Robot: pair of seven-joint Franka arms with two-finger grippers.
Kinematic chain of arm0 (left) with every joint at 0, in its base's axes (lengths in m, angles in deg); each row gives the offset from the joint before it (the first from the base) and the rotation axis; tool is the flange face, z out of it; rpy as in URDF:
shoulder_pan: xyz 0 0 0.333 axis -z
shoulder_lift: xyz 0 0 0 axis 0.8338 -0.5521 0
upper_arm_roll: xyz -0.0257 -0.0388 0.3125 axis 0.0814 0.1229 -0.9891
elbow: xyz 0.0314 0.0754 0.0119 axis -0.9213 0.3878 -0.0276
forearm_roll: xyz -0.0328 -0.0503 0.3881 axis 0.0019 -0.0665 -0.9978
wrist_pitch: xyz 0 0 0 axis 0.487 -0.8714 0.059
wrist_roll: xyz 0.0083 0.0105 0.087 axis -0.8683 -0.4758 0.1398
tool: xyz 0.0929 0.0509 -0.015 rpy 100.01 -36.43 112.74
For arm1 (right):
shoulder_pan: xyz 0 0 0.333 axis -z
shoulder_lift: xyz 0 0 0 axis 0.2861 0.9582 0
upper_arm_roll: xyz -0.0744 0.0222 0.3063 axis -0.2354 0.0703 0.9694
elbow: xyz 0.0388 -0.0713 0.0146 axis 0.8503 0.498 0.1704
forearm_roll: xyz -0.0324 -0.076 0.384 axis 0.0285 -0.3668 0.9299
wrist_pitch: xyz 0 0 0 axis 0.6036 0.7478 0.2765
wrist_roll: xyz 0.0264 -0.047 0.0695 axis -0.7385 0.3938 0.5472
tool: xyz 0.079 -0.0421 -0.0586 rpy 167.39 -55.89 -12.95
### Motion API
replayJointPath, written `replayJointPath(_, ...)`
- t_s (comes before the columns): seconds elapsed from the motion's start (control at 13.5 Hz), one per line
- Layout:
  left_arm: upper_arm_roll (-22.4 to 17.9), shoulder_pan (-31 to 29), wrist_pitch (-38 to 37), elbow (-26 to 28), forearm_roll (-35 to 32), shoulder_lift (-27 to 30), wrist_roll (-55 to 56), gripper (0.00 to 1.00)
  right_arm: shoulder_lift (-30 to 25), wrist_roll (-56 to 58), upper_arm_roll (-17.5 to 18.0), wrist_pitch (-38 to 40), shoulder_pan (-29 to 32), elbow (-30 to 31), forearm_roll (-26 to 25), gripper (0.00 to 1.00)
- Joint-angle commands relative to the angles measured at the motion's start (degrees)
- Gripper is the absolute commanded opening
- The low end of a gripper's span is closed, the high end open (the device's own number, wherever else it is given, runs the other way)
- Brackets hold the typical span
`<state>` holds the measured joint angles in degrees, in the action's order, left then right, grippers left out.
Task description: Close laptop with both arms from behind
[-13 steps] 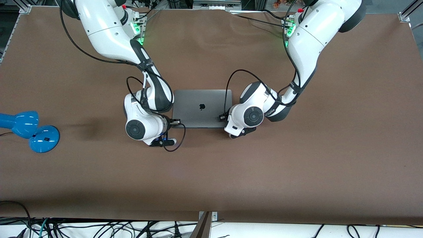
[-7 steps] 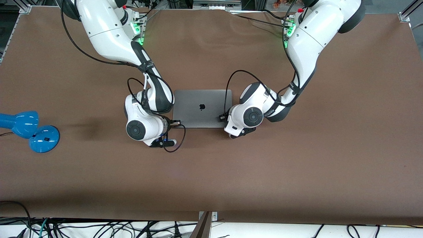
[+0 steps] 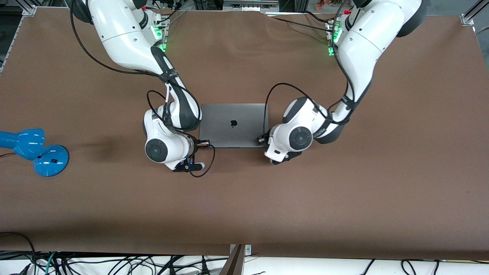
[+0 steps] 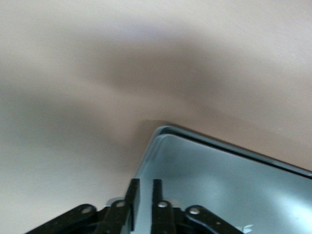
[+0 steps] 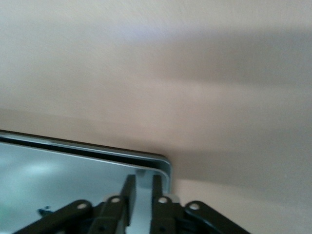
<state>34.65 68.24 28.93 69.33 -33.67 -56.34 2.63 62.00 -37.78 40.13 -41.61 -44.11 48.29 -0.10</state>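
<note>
laptop lies shut, flat at mid-table between both arms. since the earlier frame the left gripper has shifted off the lid toward its corner; the right gripper is unchanged. both grippers' fingers nearly meet, empty. blue desk lamp stands well apart.

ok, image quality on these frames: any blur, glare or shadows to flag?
Front view: sharp and evenly lit, soft shadows on the table beside the laptop and blue lamp. Left wrist view: soft focus, broad dark shadow bands, pale sheen on the lid. Right wrist view: same blur, wide shadow bands, bright patch on the lid.
</note>
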Motion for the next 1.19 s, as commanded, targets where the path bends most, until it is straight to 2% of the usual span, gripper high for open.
replayJointPath(0.0,1.11,-2.87,-8.99,1.65,-2.11,7.76,-3.04,1.0,-0.4,-0.46,-0.79,3.94,-0.11,-3.86,-3.44,1.0)
replayJointPath(0.15,1.28,-6.11,-13.83,4.02,-1.59,12.86,-7.17,1.0,-1.63,-0.46,-0.88,9.72,-0.37,-7.97,-9.49,1.0)
replayJointPath(0.3,1.2,-7.01,-16.83,6.3,-1.93,17.78,-8.07,1.0,-5.49,-0.55,-0.79,15.35,0.15,-10.1,-14.07,1.0)
replayJointPath(0.59,1.29,-10.95,-17.28,15.17,-1.76,30.25,-13.41,1.0,-15.42,-0.29,-0.44,22.39,5.05,-9.84,-14.71,1.0)
replayJointPath(0.82,1.2,-14.73,-17.11,22.2,-1.24,40.19,-22.37,1.0,-20.34,-0.11,-0.27,24.51,9.63,-9.49,-14.35,1.0)
replayJointPath(1.11,1.2,-20.44,-17.45,26.96,-1.06,49.87,-33.69,1.0,-24.83,0.32,-0.27,26.7,12.8,-8.61,-18.82,1.0)
